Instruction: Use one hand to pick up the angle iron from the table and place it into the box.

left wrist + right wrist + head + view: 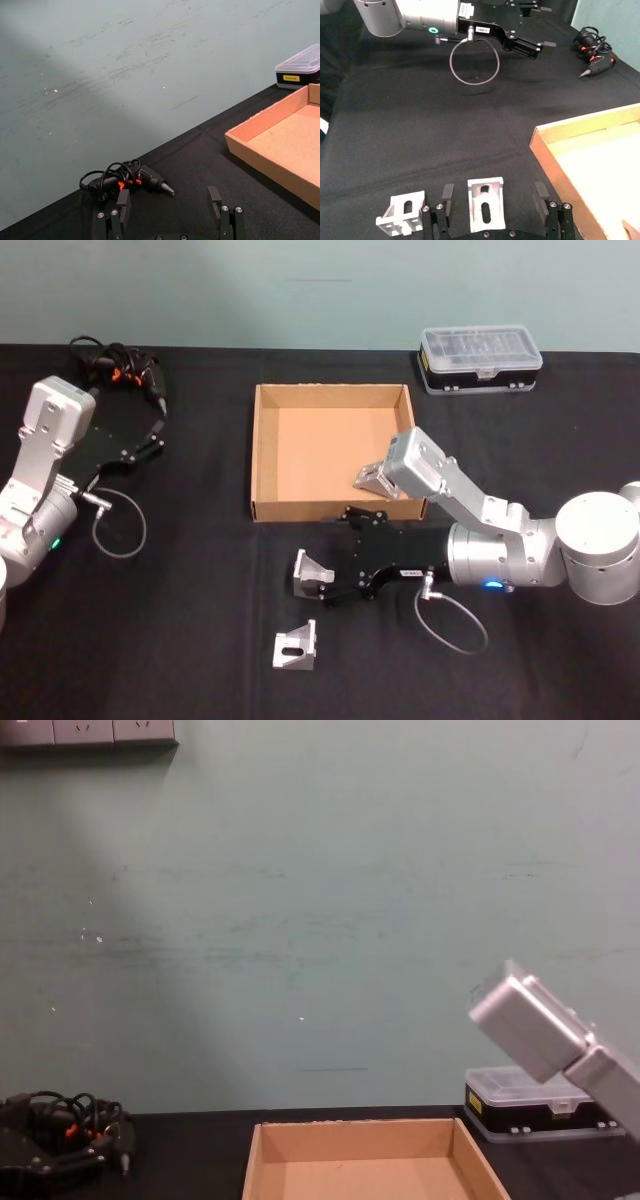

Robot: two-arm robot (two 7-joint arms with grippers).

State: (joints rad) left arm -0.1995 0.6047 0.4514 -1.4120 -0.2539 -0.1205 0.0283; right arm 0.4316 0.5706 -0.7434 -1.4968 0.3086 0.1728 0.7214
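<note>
Head view: my right gripper (pixel 325 585) sits low on the table (pixel 180 640), just in front of the box (pixel 262 455).
Fingers: spread wide, one each side of the iron (pixel 486 204), not yet pinching it.
Iron: on the table, just in front of the box's front wall; a second bracket (pixel 296 647) lies nearer me.
Box: a bracket (pixel 373 480) already lies inside.
Doing it well: I reckon centre first, close squarely on the flanges, lift clear of the box wall.
Left gripper (pixel 170 212): parked well left of the box, spread, holding nothing.
</note>
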